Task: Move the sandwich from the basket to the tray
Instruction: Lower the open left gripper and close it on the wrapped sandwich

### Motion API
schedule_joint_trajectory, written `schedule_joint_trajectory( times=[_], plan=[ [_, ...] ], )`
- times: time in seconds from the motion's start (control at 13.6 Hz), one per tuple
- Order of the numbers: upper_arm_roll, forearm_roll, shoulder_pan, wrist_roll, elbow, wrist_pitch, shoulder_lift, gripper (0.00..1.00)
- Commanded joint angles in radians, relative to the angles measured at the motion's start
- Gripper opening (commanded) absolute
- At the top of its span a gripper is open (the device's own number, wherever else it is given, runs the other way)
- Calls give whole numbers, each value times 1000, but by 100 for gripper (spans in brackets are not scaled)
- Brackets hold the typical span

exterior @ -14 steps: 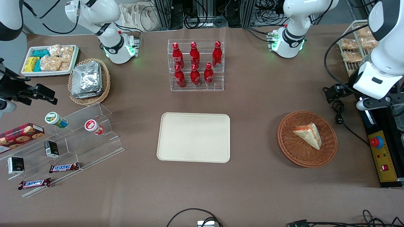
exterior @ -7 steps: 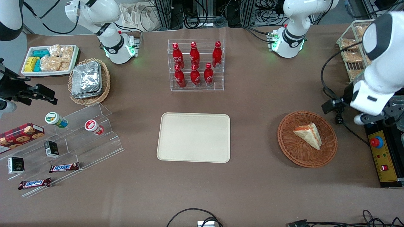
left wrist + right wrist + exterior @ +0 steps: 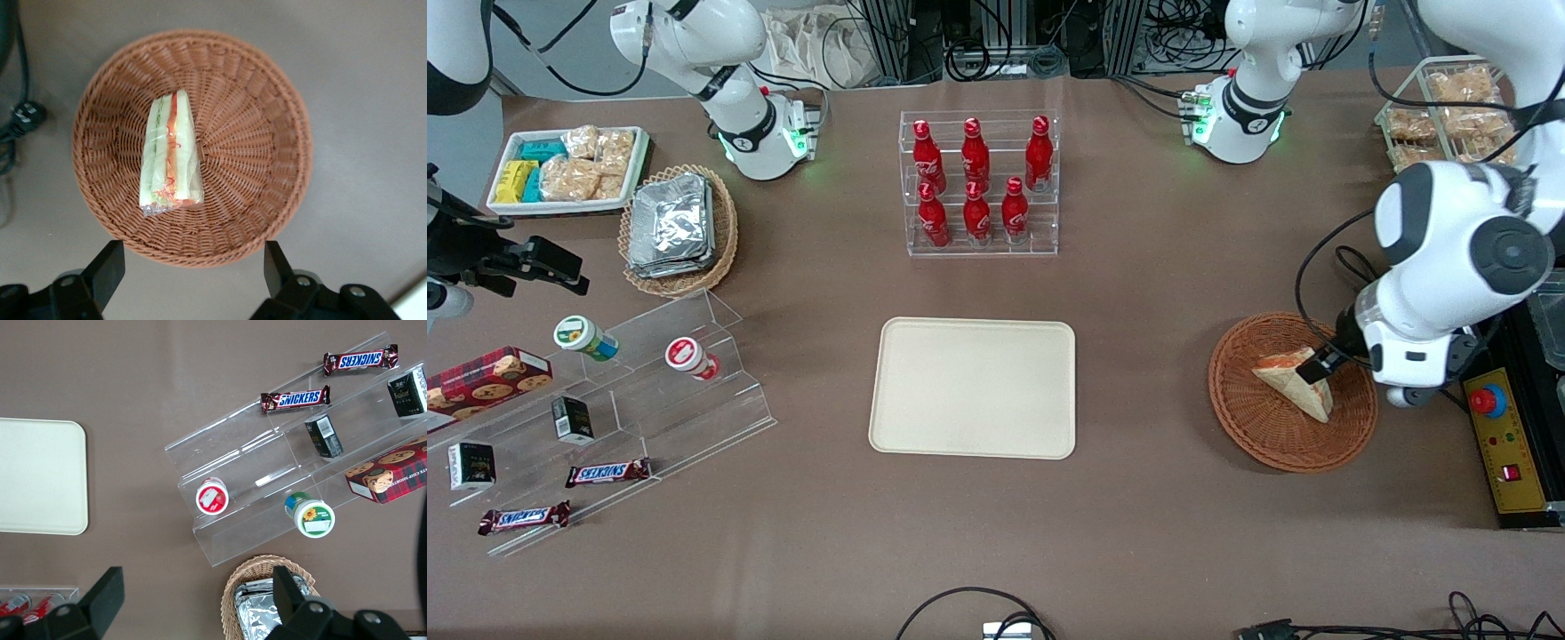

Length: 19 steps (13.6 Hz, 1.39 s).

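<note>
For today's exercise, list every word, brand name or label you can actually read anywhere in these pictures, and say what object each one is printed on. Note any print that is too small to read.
"SNICKERS": on two chocolate bars on the clear stepped stand.
Red bottles: white script too small to read.
Small black boxes, two round lids and cookie box: print unreadable.
Sandwich, basket and tray: no text.
The gripper, open, hovers above the basket; no text on it.

Woven wicker basket (image 3: 267, 100), reddish-brown, ribbed and rough. Sandwich (image 3: 170, 157): pale matt bread under clear, glossy, crinkled film. Gripper (image 3: 190, 267) above the basket, fingers spread wide: matt black plastic. Tray (image 3: 973, 388): smooth matt cream plastic. Table (image 3: 1138, 533): matt brown covering. Rack (image 3: 980, 182) near the table's farther edge: clear glossy acrylic holding shiny red bottles (image 3: 975, 178).
</note>
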Motion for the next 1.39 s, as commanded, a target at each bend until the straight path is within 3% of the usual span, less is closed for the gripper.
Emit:
schedule_joint_trajectory(
  times=[0.0, 0.22, 0.95, 1.1, 1.32],
  plan=[
    [25, 6, 7, -30, -120, 68, -30, 93],
    [44, 6, 7, -29, -251, 278, -23, 93],
    [67, 6, 7, -45, -248, 380, 62, 93],
    [70, 3, 7, -50, -246, 383, 68, 83],
    [73, 5, 8, -58, -230, 383, 95, 43]
  ],
)
